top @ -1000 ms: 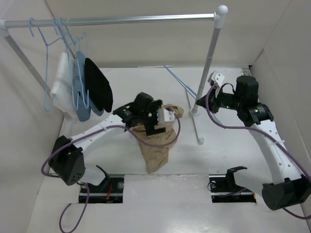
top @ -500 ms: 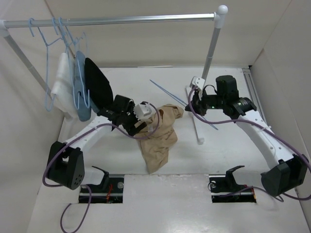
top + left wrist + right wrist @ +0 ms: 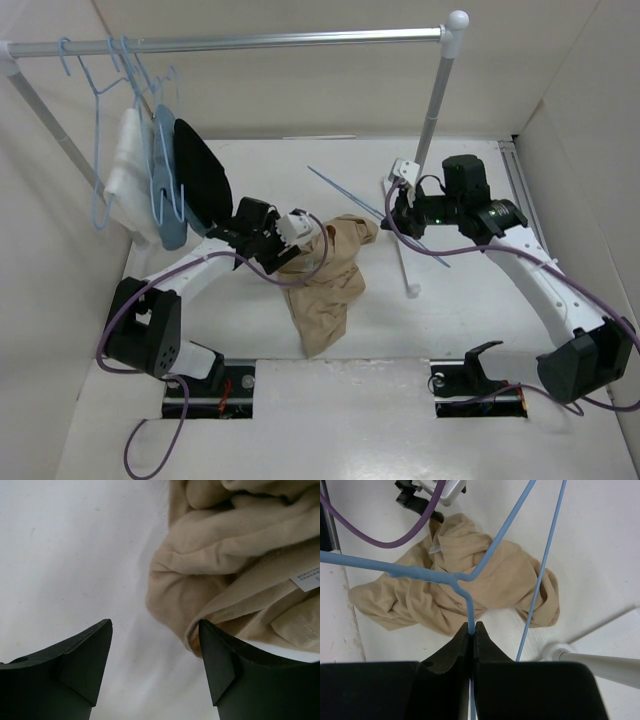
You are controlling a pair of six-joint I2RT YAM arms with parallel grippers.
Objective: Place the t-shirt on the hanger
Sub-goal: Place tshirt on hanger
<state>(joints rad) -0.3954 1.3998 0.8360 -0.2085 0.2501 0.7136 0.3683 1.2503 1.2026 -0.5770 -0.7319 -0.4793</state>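
Note:
The tan t-shirt (image 3: pixel 325 280) lies crumpled on the white table, its white neck label (image 3: pixel 307 577) showing in the left wrist view. My left gripper (image 3: pixel 283 258) is low at the shirt's left edge. Its jaws (image 3: pixel 155 625) are open over bare table, with the right finger touching a fold of the t-shirt (image 3: pixel 225 555). My right gripper (image 3: pixel 397 213) holds the thin light-blue wire hanger (image 3: pixel 345 189) above the table, right of the shirt. The right wrist view shows that gripper (image 3: pixel 471 626) shut on the hanger (image 3: pixel 420 573), with the t-shirt (image 3: pixel 470 587) below it.
A clothes rail (image 3: pixel 250 42) spans the back. White (image 3: pixel 125 175), light blue (image 3: pixel 165 190) and black (image 3: pixel 200 175) garments hang on blue hangers at its left end. The rack's right post (image 3: pixel 432 120) and foot (image 3: pixel 405 265) stand by my right arm. Pale walls enclose both sides.
My left gripper has moved from over the shirt to its left edge, and its jaws have narrowed. My right arm swung left with the hanger, then held nearly still.

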